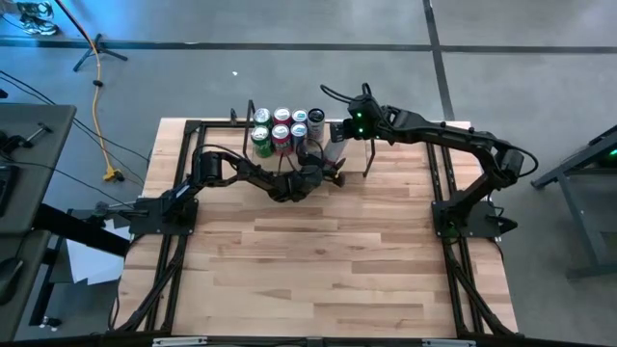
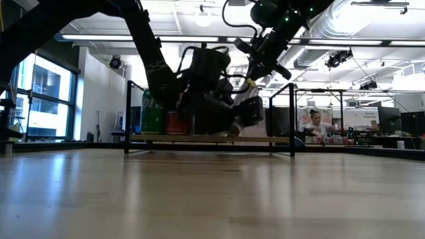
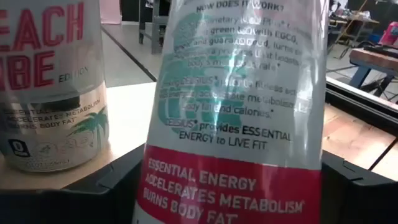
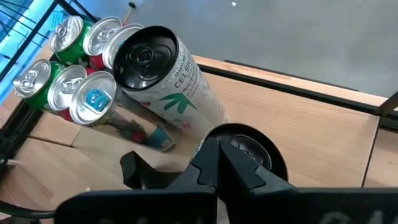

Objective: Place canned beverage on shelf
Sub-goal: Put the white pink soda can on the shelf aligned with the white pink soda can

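At upper centre of the high view, the left gripper [image 1: 333,172] has its fingers spread around a tall silver can [image 3: 239,118] on the shelf [image 1: 357,154]. The right gripper [image 4: 219,163], fingers pressed together, hovers above this can beside other cans [image 1: 280,130].

Beyond my tabletop [image 1: 318,260], pale wood planks in a black frame, the grey floor [image 1: 289,87] is crossed by dark lines. A yellow cable [image 1: 99,116] trails over it, near a black stand's feet [image 1: 96,53]. White papers [image 1: 92,265] lie by the tabletop's left edge. A grey bench [image 1: 29,145] stands farther left, another [image 1: 588,164] far right. Looking level across, I see a window [image 2: 43,99], ceiling lights [image 2: 153,36] and silver ducts [image 2: 358,26]. A person [image 2: 317,125] sits at a cluttered desk well behind.
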You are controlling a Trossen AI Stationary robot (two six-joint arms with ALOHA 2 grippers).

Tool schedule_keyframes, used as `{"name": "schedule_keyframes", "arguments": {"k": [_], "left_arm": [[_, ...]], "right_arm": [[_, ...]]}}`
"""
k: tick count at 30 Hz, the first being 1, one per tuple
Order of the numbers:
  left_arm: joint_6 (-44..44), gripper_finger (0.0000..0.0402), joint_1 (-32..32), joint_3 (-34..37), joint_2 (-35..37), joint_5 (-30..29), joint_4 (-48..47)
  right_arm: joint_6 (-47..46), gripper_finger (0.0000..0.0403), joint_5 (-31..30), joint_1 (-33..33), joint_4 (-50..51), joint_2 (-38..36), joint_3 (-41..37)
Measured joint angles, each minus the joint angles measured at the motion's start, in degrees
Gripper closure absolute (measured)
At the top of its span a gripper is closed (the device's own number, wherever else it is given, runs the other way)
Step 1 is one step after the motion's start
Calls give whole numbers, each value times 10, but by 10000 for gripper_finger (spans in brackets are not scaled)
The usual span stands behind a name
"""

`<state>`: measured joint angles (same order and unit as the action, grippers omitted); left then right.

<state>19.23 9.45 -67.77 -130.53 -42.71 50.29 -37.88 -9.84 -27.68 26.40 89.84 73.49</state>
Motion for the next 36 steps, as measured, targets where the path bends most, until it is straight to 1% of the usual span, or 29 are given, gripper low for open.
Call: {"name": "schedule_keyframes", "arguments": {"k": [4,8,26,36], "left_arm": [[0,88,0,0,0,-1,1],[2,81,3,0,0,-1,3],[2,80,14,-1,2,7,6],[17,80,27,-2,2,5,28]], "right_arm": [[-7,403,0,0,-2,0,0],[-7,403,6,0,-4,0,0],[-24,403,18,63,-32,-2,2],[-29,403,16,80,-37,-2,2]]}}
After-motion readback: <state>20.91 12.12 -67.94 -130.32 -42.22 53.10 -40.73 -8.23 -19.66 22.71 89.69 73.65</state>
